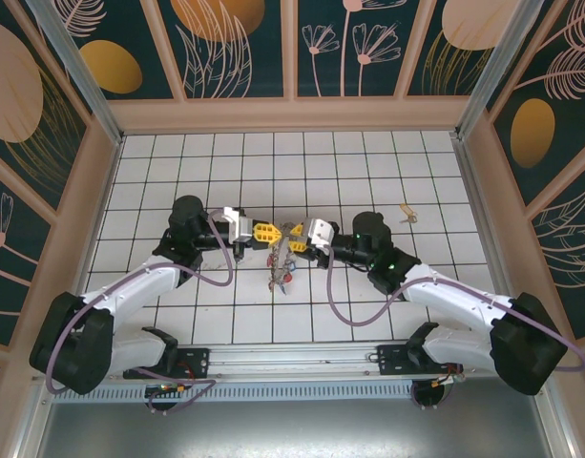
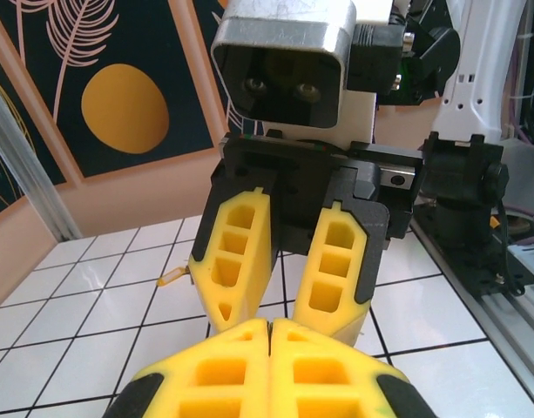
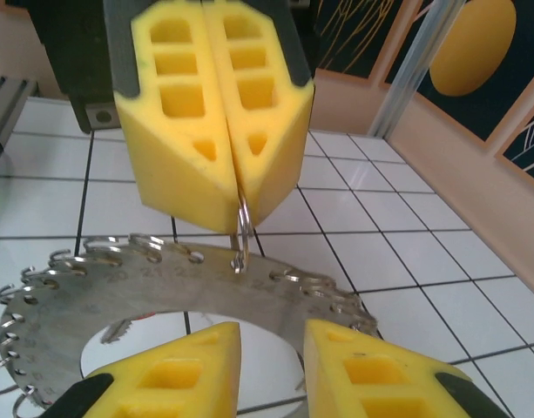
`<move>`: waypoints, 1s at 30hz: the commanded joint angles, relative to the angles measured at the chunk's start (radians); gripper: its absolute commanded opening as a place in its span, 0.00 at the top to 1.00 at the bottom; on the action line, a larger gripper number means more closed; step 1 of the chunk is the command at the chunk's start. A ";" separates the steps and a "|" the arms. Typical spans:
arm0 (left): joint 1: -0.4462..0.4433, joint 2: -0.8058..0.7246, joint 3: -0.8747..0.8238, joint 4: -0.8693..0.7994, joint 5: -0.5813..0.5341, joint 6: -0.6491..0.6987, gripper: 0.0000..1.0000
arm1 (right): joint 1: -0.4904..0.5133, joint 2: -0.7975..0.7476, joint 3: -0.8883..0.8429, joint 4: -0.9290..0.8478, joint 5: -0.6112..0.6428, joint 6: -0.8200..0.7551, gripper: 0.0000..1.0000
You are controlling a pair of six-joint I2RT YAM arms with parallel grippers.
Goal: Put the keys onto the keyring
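The left claw (image 3: 240, 209) is closed tight, and a thin wire loop (image 3: 242, 228) is pinched between its tips. That loop is hooked through a hole near the outer edge of the keyring (image 3: 92, 300), a flat metal disc with a round central hole and small split rings set around its rim. The disc appears to be held up off the surface (image 1: 177, 172) by this pinch. The reason is judged to be that the loop is kept steady and reachable while a key is worked onto it.

The right claw (image 3: 272, 340) is met tip to tip with the left one, as seen from above. Its fingers are parted with a clear gap, and nothing can be seen gripped between them. In the right wrist view the keyring lies directly beyond this claw at 12 o'clock, its central hole showing through the gap. The pinched loop is seen just past the hole.

From above, a bunch of keys (image 1: 281, 271) is seen hanging below the meeting point, at about 6 o'clock of both claws. How they are attached cannot be made out. One loose key (image 1: 405, 216) is left on the tiles well apart, at roughly 3 o'clock of the right claw. It is judged to be waiting to be fetched by the parted claw.
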 commanded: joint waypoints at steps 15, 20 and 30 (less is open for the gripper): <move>-0.010 0.071 0.017 0.295 0.034 -0.182 1.00 | 0.005 0.063 -0.002 0.237 -0.066 0.083 0.82; -0.012 0.080 0.016 0.301 0.033 -0.183 1.00 | -0.004 0.055 -0.017 0.278 -0.071 0.103 0.82; -0.012 0.113 -0.002 0.477 0.004 -0.305 1.00 | -0.005 0.085 -0.008 0.284 -0.108 0.113 1.00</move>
